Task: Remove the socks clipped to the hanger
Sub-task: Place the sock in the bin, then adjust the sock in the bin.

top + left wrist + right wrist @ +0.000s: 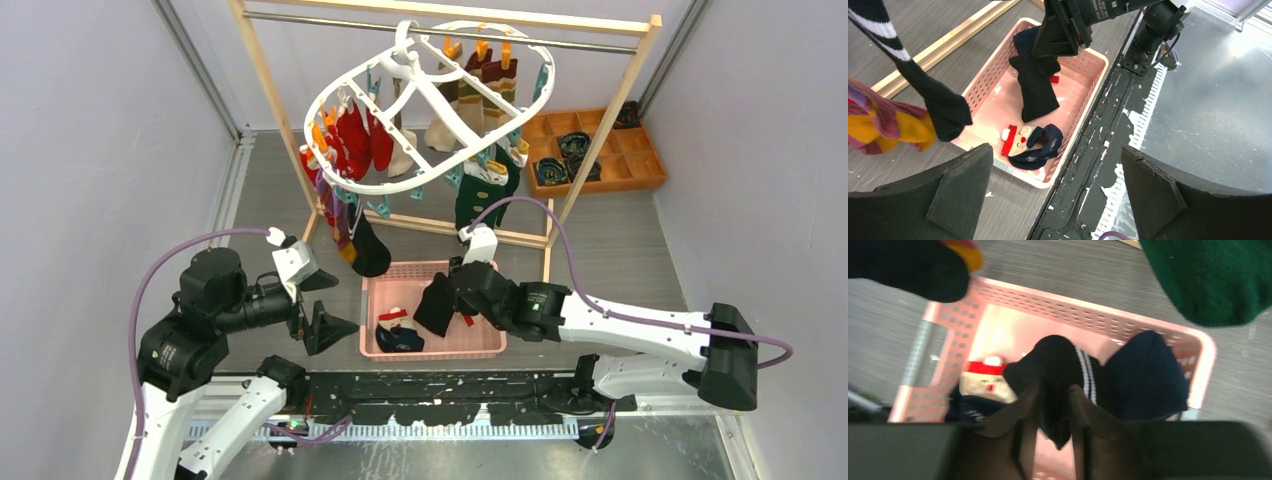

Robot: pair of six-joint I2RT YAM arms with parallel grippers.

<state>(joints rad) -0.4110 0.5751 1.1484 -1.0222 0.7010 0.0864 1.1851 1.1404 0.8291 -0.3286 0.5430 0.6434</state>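
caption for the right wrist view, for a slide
Right fingers hold a black sock over the pink basket.

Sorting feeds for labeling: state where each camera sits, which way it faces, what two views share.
Top external: above and behind the robot, facing down at the white hanger and pink basket; left arm and right arm show.
Left wrist: on the left arm, facing down across the basket; its open fingers frame the right gripper.
Right wrist: on the right arm, facing down into the basket; its fingers pinch a black sock.
Shared: both wrist views show that sock and the Santa sock.
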